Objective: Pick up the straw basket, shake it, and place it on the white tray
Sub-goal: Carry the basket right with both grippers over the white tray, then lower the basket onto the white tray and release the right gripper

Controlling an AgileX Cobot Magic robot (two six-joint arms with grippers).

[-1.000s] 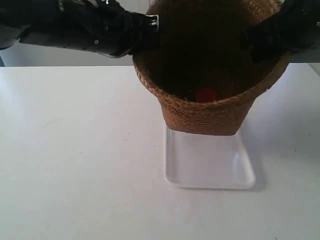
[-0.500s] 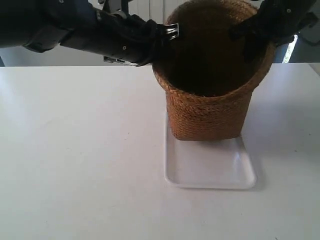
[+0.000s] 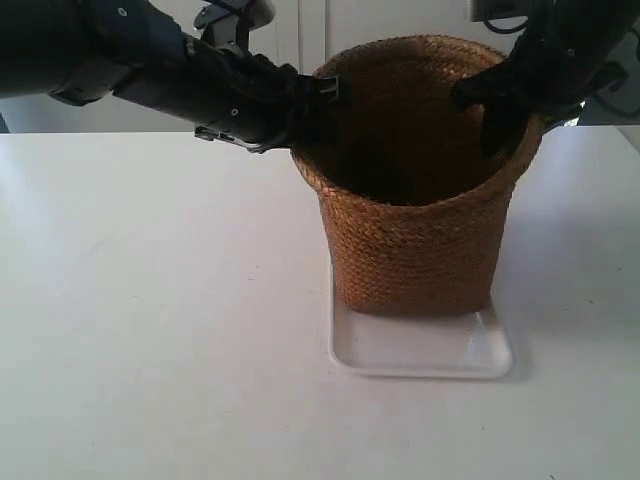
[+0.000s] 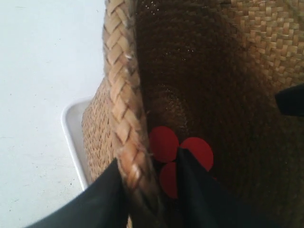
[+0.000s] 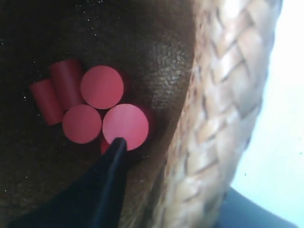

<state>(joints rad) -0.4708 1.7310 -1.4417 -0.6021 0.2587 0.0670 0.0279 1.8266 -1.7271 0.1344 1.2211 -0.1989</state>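
Both tools are seen at the braided rim (image 4: pixel 121 109) of the straw basket (image 3: pixel 415 240). The left tool (image 4: pixel 148 159) is opening around the rim, with one black finger (image 4: pixel 102 202) set outside the woven wall and the other inside it. The right tool (image 5: pixel 178 166) is clamped on the rim, one finger (image 5: pixel 109 185) being inside the basket and the other outside.

In the exterior view the rim is straddled on opposite sides by the arm at the exterior view's left (image 3: pixel 150 70) and the arm at the exterior view's right (image 3: pixel 570 50). The basket is held upright, and its base appears to be set on the rear part of the white tray (image 3: pixel 420 355), whose front strip is left uncovered. The tray lies on the white desk (image 3: pixel 150 350).

Red cylinders (image 5: pixel 102 88) are gathered on the basket's dark floor, some on end and some on their sides.
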